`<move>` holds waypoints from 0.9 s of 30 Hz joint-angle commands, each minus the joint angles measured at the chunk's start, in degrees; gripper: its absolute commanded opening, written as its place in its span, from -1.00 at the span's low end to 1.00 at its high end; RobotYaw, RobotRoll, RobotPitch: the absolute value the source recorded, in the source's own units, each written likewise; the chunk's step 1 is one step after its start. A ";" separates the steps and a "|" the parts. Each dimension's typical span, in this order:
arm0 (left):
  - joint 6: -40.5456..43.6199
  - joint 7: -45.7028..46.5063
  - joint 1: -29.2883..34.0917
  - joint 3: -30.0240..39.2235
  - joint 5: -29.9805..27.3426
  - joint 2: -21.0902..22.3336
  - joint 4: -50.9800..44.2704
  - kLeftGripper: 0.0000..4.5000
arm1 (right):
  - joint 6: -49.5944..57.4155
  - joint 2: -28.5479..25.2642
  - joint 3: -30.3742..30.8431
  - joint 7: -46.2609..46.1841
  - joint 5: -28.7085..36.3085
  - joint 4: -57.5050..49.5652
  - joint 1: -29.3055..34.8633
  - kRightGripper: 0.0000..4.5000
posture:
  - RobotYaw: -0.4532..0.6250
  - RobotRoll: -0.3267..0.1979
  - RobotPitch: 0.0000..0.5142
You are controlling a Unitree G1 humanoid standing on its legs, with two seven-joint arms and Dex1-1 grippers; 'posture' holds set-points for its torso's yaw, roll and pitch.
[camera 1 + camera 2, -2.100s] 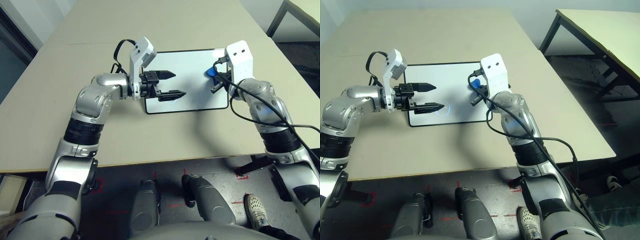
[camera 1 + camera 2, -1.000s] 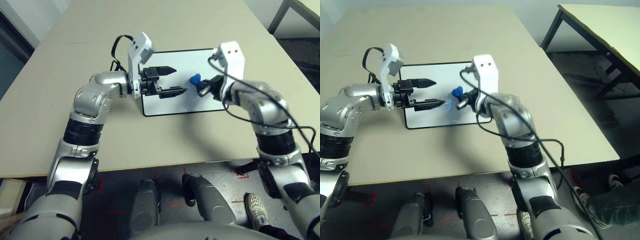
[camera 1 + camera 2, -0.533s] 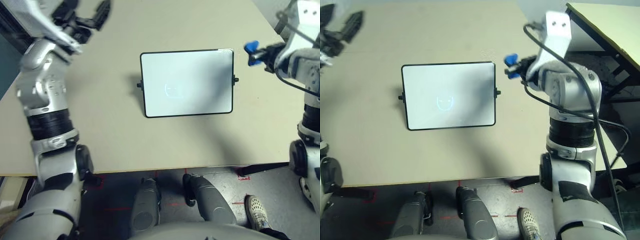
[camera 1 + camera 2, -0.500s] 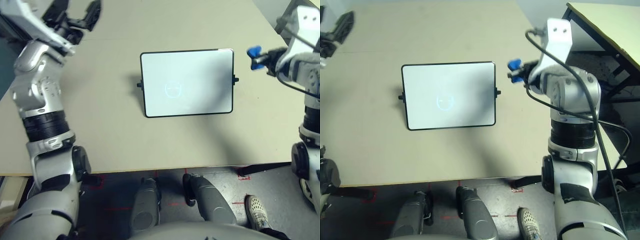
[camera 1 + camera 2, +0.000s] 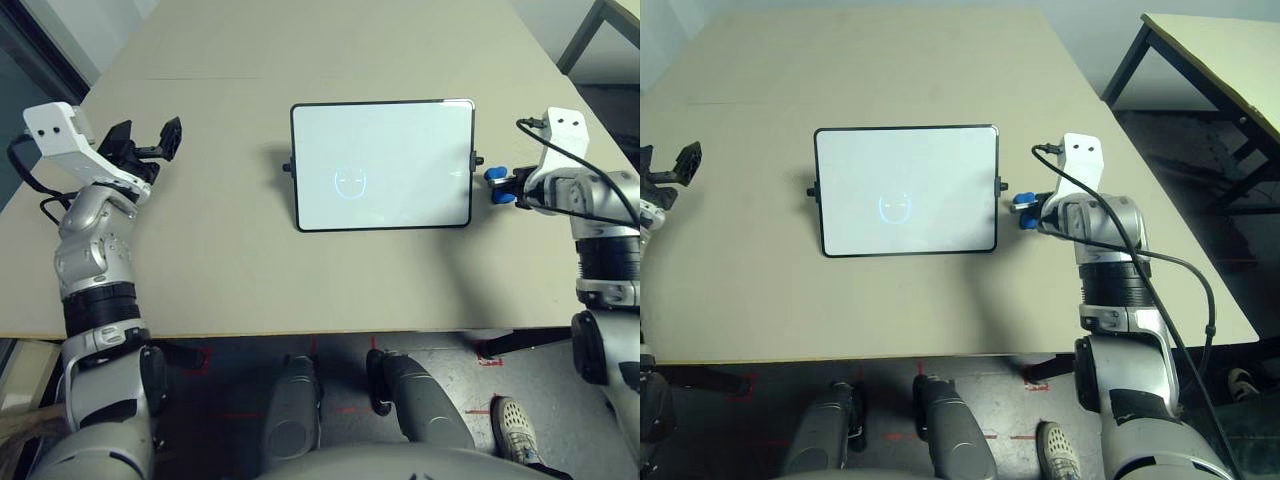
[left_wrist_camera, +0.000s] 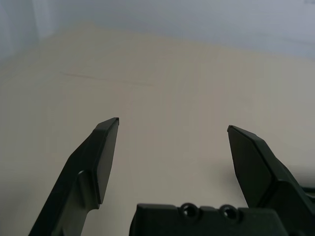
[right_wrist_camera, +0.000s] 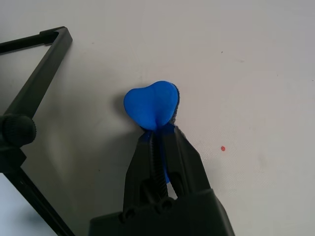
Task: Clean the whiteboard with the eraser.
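1. Whiteboard (image 5: pixel 381 165) propped up on the tan table (image 5: pixel 220 250), at upper centre of the left eye view, black frame all round, small black knobs at both side edges.
2. Small blue face doodle (image 5: pixel 349 183) left of centre on the white surface; a tiny blue mark (image 5: pixel 453 174) near the right edge.
3. Right gripper (image 7: pixel 158 136) clamped tight on the eraser (image 7: pixel 151 105), pinching its narrow middle; blue rounded block sticking out past the fingertips.
4. Eraser at centre right of the left eye view, just beside the board's right side knob (image 5: pixel 477 161), off the white surface; whether touching the table, cannot tell.
5. Left gripper (image 5: pixel 146 141) at upper left of the left eye view, well apart from the board, over the table's left part.
6. Left fingers (image 6: pixel 101 157) spread wide in the left wrist view, nothing between them, bare tabletop beyond.
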 commanded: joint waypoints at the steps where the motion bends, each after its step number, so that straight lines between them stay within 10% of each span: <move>1: 0.64 -0.06 0.03 -1.07 -0.19 -0.03 -0.72 1.00 | 1.02 0.44 -0.30 -0.82 0.24 0.50 1.46 -0.68 | -0.25 0.25 -0.54; 12: 0.92 -0.31 -2.57 -2.86 -0.31 -0.31 0.28 1.00 | 2.98 -1.65 -7.81 -2.43 2.47 -6.54 1.24 0.96 | -0.31 0.25 -0.52; 27: -9.40 6.68 -0.63 -0.45 4.16 0.83 5.23 1.00 | -58.55 -1.37 -14.23 -3.92 1.44 25.17 5.35 0.98 | -0.21 0.25 -0.39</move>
